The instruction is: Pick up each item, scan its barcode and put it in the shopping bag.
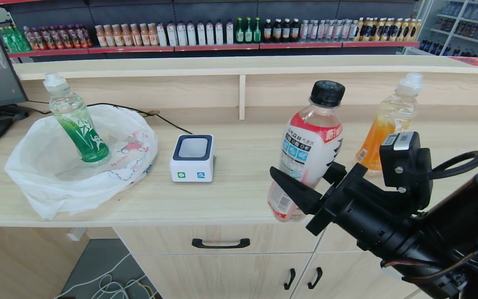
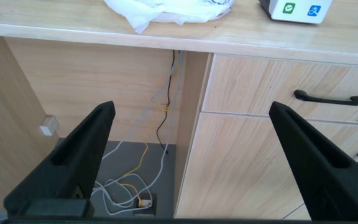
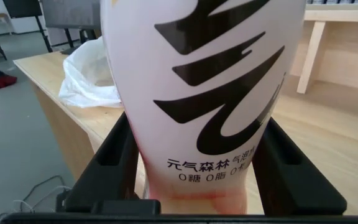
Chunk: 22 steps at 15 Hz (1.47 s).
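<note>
Roughly a third done, judging by the green bottle [image 1: 82,133] inside the shopping bag [image 1: 35,182]. Grips the pink-labelled bottle [image 1: 309,145] in the clamped right gripper [image 1: 307,172], over the counter's [image 1: 230,199] front edge, right of the scanner [image 1: 192,158]. Leaves the orange bottle [image 1: 384,124] waiting behind. Hangs the left gripper [image 2: 191,109] wide apart below the counter. Cannot tell whether scanned yet.

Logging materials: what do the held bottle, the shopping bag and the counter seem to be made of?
Held bottle: apparently clear plastic, seen at the neck, under a glossy printed sleeve. Shopping bag: thin, translucent white plastic film, crumpled and soft. Counter: matte light wood grain, possibly laminate; cannot tell.
</note>
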Available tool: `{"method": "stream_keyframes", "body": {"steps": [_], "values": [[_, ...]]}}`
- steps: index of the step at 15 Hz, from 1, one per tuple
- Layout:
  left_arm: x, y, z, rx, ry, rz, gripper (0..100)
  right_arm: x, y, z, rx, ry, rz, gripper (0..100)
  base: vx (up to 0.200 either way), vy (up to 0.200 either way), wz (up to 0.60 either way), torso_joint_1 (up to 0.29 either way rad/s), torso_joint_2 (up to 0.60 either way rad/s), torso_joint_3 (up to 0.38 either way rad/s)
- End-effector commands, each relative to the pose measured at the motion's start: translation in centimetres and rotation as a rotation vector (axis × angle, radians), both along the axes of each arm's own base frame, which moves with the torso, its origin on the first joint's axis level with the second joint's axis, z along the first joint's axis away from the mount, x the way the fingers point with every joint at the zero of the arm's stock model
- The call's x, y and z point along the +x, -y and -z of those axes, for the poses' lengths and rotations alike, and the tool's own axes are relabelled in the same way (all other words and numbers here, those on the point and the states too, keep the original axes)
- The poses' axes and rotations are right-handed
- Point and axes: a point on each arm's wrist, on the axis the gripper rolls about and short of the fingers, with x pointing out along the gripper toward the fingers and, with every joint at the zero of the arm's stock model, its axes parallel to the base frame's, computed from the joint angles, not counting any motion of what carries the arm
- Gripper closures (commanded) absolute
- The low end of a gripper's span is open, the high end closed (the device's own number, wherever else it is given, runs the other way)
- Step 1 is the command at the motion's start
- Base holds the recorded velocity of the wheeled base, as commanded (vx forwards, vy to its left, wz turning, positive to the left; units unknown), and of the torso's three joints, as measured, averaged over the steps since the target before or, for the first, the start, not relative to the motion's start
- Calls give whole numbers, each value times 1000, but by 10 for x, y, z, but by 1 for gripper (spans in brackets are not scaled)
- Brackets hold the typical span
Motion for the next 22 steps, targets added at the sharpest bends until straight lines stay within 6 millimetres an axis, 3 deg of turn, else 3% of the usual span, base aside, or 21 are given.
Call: {"method": "stream_keyframes", "body": {"steps": [1, 6, 12, 22], "values": [[0, 0, 0, -1, -1, 1, 0, 5, 6, -3, -6, 23, 38, 100, 0, 0, 0, 0, 0, 0], [0, 0, 0, -4, 1, -1, 0, 28, 25, -14, -1, 84, 160, 100, 0, 0, 0, 0, 0, 0], [0, 0, 0, -5, 1, -1, 0, 34, 32, -13, 42, 41, 182, 100, 0, 0, 0, 0, 0, 0], [0, 0, 0, -11, 1, -1, 0, 31, 35, -13, 40, 40, 184, 100, 0, 200, 0, 2, 5, 2]]}}
